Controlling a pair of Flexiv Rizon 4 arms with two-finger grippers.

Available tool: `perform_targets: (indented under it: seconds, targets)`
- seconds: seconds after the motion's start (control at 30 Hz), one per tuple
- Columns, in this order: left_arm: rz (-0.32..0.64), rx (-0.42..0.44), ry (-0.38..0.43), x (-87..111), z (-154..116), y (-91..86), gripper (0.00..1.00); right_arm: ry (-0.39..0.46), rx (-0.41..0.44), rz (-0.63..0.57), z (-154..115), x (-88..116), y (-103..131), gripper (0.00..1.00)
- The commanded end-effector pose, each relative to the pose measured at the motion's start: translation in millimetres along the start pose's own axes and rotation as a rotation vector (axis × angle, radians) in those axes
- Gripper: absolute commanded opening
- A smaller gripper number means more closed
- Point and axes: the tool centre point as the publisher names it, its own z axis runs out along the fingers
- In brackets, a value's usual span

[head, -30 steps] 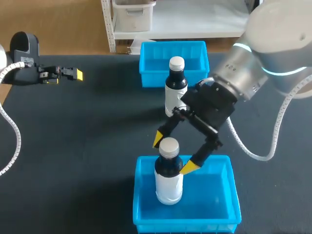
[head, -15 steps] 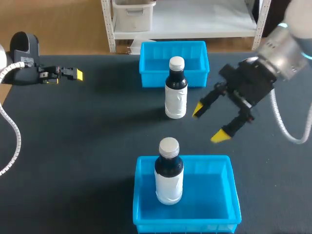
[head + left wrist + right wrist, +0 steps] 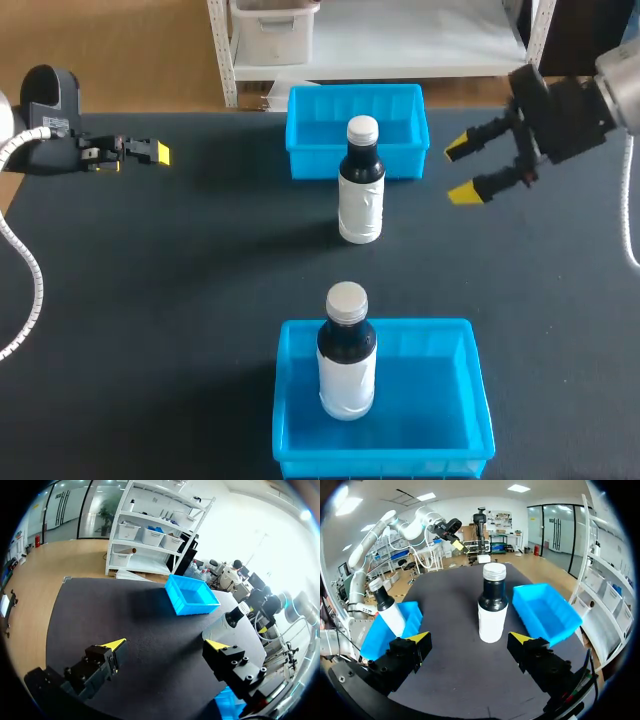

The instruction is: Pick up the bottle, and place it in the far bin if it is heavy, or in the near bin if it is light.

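Observation:
One dark bottle with a white label and white cap [image 3: 360,182] stands on the black table just in front of the far blue bin [image 3: 300,152]. A second, like bottle [image 3: 346,352] stands upright inside the near blue bin [image 3: 380,462]. My right gripper [image 3: 463,170] hangs open and empty at the far right, level with the far bin. In the right wrist view the table bottle [image 3: 491,605] stands ahead of that gripper [image 3: 470,637], the far bin [image 3: 555,625] on one side, the near bin [image 3: 375,637] with its bottle [image 3: 387,607] on the other. My left gripper [image 3: 150,152] is open at the far left.
From the left wrist view, the open left gripper [image 3: 165,645] looks across bare black table toward the far bin [image 3: 192,596] and the table bottle [image 3: 227,625]. A white cable loops along the table's left edge [image 3: 25,280].
My right gripper, open around the bottle in the near bin a second ago, has drawn away up and to the far right, empty. That bottle stays in the bin. The left arm has not moved.

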Motion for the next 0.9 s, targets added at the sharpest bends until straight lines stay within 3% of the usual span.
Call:
perform_targets:
  seconds: [0.03, 0.47, 0.9]
  targets:
    - [0.0, 0.0, 0.0, 0.0, 0.0, 0.0, 1.0, 0.003, 0.001, -0.008, 10.1, -7.6, -20.6, 1.0]
    - [0.0, 0.0, 0.0, 0.0, 0.0, 0.0, 1.0, -0.007, -0.016, -0.033, 40.6, -28.4, -57.8, 1.0]
    - [0.0, 0.0, 0.0, 0.0, 0.0, 0.0, 1.0, -0.01, -0.014, -0.052, 70.8, -49.9, -55.0, 1.0]
